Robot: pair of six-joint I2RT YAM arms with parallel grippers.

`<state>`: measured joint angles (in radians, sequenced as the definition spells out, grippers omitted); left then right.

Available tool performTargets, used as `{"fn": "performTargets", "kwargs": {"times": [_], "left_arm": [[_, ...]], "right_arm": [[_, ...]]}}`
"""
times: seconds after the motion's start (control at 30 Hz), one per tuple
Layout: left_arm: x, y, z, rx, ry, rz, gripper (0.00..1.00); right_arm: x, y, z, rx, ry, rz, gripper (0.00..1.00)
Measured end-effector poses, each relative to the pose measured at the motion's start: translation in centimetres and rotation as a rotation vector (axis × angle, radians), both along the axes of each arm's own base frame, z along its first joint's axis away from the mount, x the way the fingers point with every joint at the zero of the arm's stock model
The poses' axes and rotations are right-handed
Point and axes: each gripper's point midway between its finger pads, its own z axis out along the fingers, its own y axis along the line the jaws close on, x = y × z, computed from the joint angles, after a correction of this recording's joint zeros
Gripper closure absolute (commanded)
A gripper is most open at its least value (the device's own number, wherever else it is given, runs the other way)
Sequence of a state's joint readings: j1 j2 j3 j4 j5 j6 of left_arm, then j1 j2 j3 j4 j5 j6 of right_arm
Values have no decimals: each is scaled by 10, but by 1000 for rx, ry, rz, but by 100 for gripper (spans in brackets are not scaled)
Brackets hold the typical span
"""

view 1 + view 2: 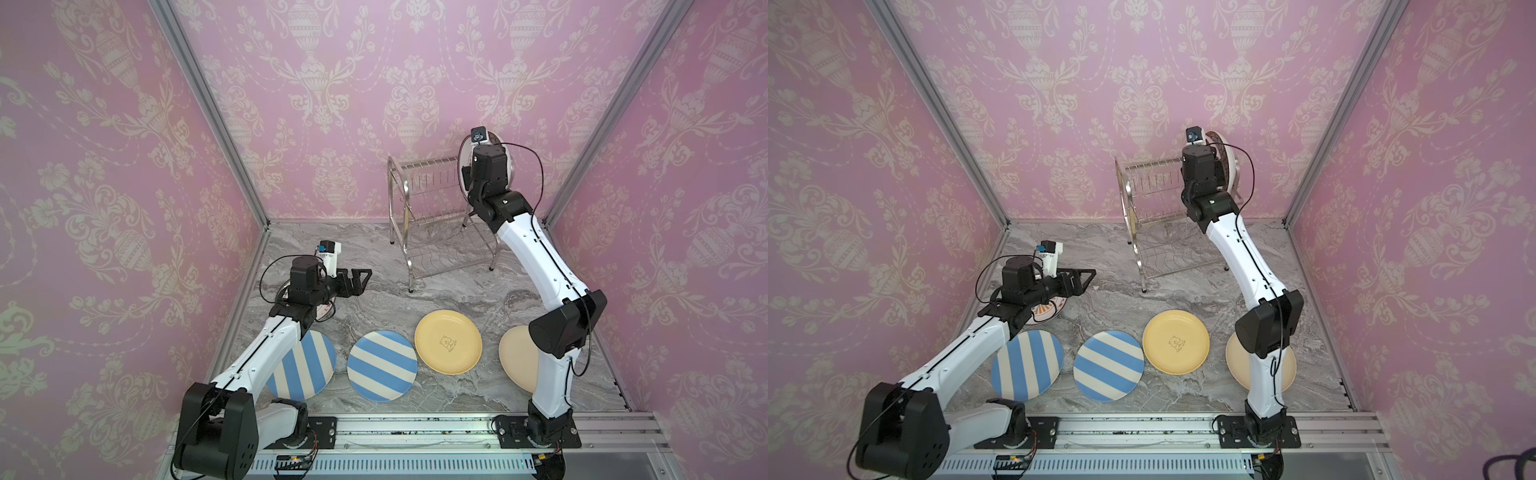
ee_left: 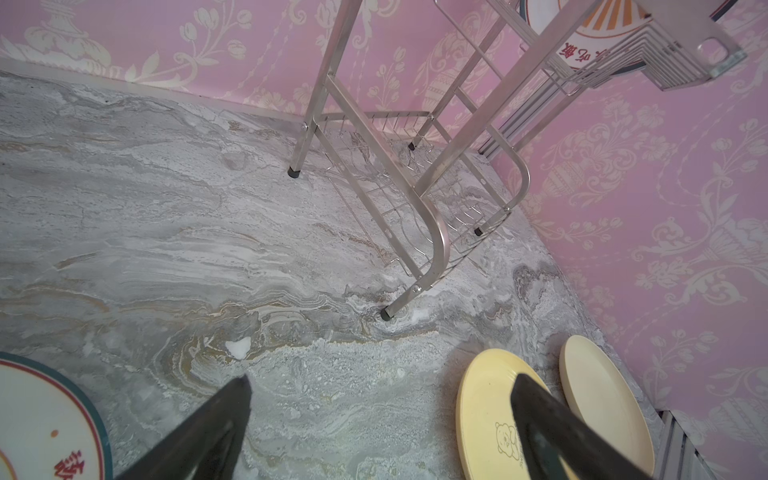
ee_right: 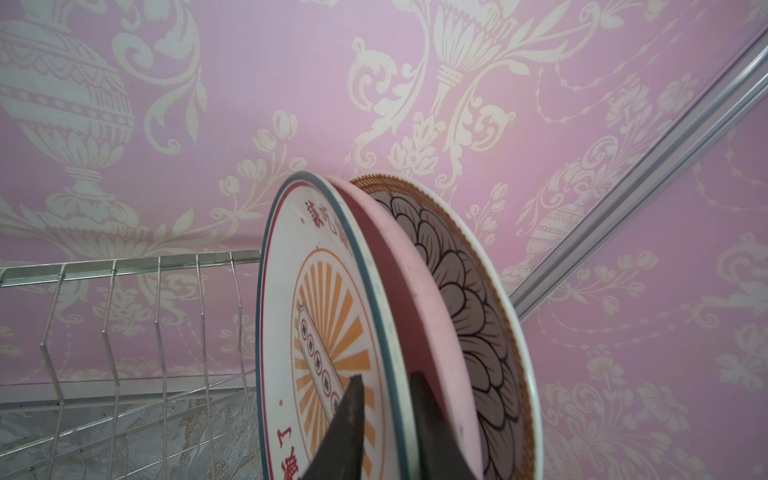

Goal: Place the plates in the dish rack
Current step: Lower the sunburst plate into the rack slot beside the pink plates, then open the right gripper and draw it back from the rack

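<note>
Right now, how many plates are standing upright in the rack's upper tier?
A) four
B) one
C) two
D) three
D: the right wrist view shows three on edge in the dish rack, side by side: the sunburst plate, the pink plate and the scale-patterned plate.

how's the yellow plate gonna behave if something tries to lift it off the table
The yellow plate looks rigid and glossy, so probably slippery. It lies flat on the table, so its low rim may be hard to get under.

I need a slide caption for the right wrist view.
Right gripper straddles the rim of the sunburst plate in the rack beside a pink plate and a scale-patterned plate.
</note>
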<state>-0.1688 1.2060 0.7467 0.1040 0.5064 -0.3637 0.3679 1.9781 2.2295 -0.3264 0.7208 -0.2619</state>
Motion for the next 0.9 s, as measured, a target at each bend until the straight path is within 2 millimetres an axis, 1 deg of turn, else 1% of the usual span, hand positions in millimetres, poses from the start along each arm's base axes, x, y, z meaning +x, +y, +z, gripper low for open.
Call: {"fn": "performTargets", "kwargs": {"times": [0.23,0.37,0.5,0.6,0.73,0.8,0.9], "left_arm": [[0,0,0,0,0,0,1],[0,0,0,0,-1,0,1],[-2,0,3,-2,-11,0,1],[-7,1,1,-1,-9,0,1],[-9,3,-3,4,6,7,1],[-9,4,-4,8,11,15,1],[-9,5,-5,12,12,21,1]], "right_arm": [[-1,4,0,-10,3,6,60],[-4,13,1,-30,8,19,57],[-10,18,8,-39,4,30,50],[-19,17,17,-42,-6,33,45],[-36,9,32,-36,-21,24,39],[-45,4,39,-31,-29,22,38],[-60,-2,44,-23,-25,25,35]]}}
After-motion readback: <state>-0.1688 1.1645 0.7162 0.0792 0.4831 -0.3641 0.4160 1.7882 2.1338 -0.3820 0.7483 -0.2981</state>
